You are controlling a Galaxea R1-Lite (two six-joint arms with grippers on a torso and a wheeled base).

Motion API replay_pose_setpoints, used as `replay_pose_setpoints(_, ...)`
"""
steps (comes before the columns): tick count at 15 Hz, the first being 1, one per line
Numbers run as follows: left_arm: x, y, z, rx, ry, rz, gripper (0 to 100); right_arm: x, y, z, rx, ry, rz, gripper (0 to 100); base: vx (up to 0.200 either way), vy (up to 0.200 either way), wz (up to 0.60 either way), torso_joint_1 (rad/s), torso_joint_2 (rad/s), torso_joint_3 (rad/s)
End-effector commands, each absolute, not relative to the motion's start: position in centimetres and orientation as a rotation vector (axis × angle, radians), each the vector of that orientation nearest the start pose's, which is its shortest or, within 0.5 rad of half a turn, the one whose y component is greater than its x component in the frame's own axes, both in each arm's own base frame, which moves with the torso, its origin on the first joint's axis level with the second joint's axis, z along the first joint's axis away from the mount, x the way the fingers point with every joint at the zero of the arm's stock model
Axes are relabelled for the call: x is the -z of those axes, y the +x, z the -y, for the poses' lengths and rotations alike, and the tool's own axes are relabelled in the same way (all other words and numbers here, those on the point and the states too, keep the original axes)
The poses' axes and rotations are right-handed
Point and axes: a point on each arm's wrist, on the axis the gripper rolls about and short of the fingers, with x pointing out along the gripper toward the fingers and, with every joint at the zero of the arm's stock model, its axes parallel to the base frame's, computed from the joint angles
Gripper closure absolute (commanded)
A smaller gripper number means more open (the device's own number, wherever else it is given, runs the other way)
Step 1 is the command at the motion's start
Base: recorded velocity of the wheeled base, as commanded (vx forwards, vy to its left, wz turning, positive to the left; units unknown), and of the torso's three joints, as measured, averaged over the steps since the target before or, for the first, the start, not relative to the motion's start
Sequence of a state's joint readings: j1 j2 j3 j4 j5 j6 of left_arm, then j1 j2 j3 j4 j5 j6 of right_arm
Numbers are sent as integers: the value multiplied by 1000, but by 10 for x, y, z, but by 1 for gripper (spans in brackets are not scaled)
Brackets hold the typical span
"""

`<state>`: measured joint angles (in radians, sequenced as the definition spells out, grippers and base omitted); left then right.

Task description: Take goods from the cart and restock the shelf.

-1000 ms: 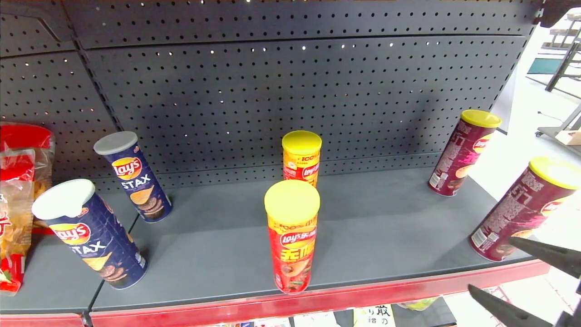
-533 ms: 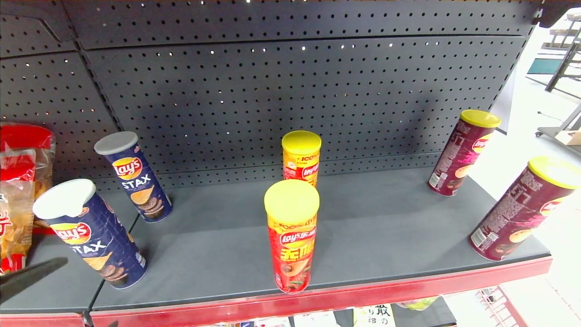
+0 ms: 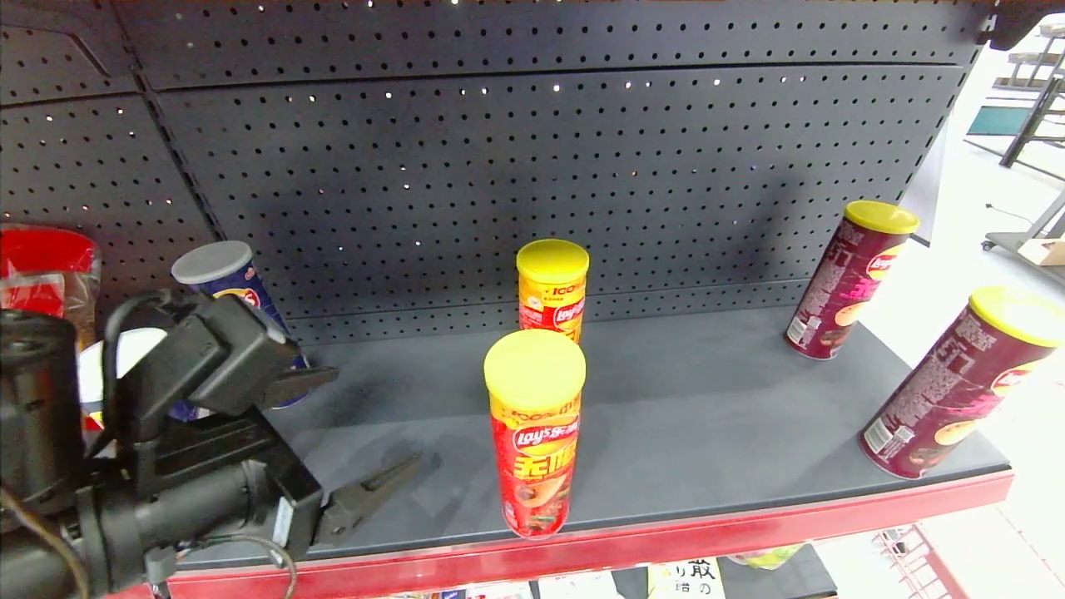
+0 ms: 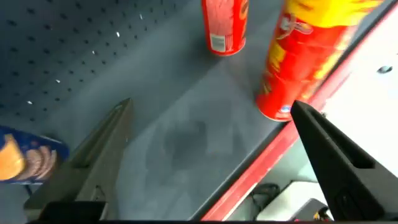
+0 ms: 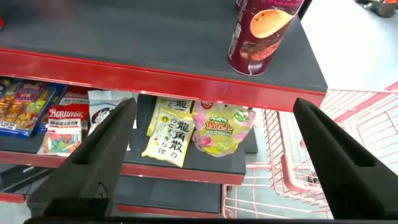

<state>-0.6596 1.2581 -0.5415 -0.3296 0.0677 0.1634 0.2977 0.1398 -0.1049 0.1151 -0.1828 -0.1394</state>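
The cans stand on the shelf [image 3: 707,416] exactly where they stood a second ago. The red can [image 3: 535,433] is at the front edge in mid-frame, with the yellow can [image 3: 552,287] behind it. Two maroon cans [image 3: 849,279] are at the right and two blue cans [image 3: 218,270] at the left.

What has changed is the arms. A second ago the right gripper's open fingers showed at the lower right of the head view. Half a second ago they were gone, and one finger of the left one was entering at the lower left.

Now the left gripper [image 3: 374,416] is well in over the bare shelf between the blue cans and the red can. Its fingers are spread wide and hold nothing, and its arm covers most of the front blue can.

The right gripper [image 5: 214,102] hangs below the shelf lip, fingers likewise apart and empty. Low in its wrist view is what is probably the cart [image 5: 280,168], red wire only partly seen.

I judge that neither arm has an item in hand, so this reach adds nothing to the shelf. A pickup from the cart is not yet made.
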Motion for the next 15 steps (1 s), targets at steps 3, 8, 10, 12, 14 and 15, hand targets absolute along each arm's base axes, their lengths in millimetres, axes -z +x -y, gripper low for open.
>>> replay_pose_setpoints(3, -157, 169, 134, 580, 378, -473, 0, -94, -17, 9, -125, -175, -142, 0, 0, 0, 0, 0, 0, 0)
replay_pose_setpoints(8, -138, 175, 138, 546, 426, -549, 0, -94, -17, 9, -125, -175, -144, 0, 0, 0, 0, 0, 0, 0)
replay_pose_setpoints(10, -133, 178, 143, 552, 440, -568, 0, -94, -17, 9, -125, -173, -143, 0, 0, 0, 0, 0, 0, 0)
replay_pose_setpoints(12, -125, 179, 148, 558, 458, -596, 0, -94, -17, 9, -125, -173, -144, 0, 0, 0, 0, 0, 0, 0)
replay_pose_setpoints(14, -120, 182, 151, 551, 469, -611, 0, -94, -17, 9, -125, -173, -144, 0, 0, 0, 0, 0, 0, 0)
replay_pose_setpoints(15, -119, 183, 152, 543, 475, -614, 0, -93, -17, 9, -125, -174, -146, 0, 0, 0, 0, 0, 0, 0)
